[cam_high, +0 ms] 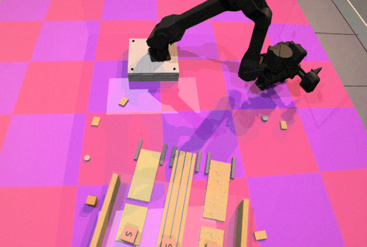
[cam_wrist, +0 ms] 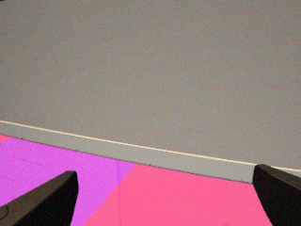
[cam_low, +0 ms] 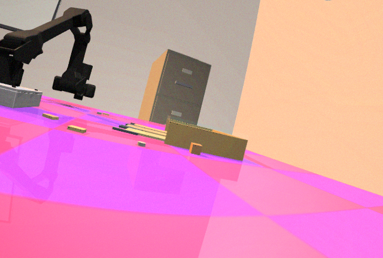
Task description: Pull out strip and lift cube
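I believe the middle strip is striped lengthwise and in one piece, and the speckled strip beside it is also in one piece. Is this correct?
Not quite: the speckled strip is split in two by a gap, as the top view shows.

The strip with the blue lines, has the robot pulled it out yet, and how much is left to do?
Nothing looks done: the blue-lined strip lies in one piece between two low walls, its cube on it. The open gripper holds nothing, away from the strips. Left: pull that strip, then lift its cube.
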Robot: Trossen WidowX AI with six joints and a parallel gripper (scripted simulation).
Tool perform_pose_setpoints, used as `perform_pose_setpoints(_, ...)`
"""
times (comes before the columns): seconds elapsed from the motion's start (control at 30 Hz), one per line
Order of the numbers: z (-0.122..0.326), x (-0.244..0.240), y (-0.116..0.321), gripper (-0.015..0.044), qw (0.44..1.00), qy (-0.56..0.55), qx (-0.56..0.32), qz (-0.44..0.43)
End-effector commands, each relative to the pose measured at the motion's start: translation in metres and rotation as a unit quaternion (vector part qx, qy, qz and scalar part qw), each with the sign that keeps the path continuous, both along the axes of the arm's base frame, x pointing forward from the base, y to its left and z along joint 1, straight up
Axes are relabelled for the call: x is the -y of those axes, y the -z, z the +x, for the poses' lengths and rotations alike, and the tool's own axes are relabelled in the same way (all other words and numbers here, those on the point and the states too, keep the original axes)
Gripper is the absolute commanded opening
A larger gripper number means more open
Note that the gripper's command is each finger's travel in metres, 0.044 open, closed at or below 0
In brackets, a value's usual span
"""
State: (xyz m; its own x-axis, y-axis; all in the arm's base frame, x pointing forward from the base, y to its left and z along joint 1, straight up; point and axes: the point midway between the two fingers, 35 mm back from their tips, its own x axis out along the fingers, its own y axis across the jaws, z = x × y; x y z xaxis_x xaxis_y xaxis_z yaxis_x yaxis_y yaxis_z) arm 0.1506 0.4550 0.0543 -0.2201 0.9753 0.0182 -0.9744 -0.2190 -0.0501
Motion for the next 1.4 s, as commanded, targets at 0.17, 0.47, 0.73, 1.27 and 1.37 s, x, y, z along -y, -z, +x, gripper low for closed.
perform_pose_setpoints(0.17, 0.067, 0.022, -0.032, 0.0400, 0.995, 0.100, -0.004, -0.026)
perform_pose_setpoints(0.47, 0.168, 0.109, -0.081, 0.0400, 0.950, 0.298, -0.039, -0.087)
perform_pose_setpoints(0.73, 0.211, 0.201, -0.106, 0.0400, 0.885, 0.440, -0.076, -0.132)
perform_pose_setpoints(1.27, 0.193, 0.421, -0.132, 0.0400, 0.654, 0.708, -0.181, -0.196)
perform_pose_setpoints(1.37, 0.171, 0.457, -0.132, 0.0400, 0.598, 0.748, -0.201, -0.205)
